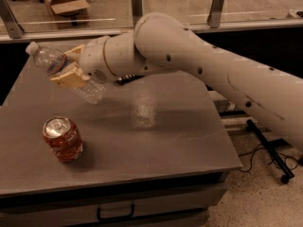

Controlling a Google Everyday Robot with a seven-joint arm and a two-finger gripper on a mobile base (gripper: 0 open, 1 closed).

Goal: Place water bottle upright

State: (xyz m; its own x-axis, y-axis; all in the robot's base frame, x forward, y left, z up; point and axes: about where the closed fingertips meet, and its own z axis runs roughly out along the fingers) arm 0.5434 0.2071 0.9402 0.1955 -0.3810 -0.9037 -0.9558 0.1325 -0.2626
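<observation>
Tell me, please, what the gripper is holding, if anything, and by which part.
The gripper, above the table, holds the water bottle by its middle, jaws shut on the body.

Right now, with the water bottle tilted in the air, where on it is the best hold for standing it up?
Around the middle of its body, from the side, where the gripper grips the water bottle above the table's far left corner. It slants cap up-left, base down-right, so a mid-body hold likely leaves the base free to land flat.
</observation>
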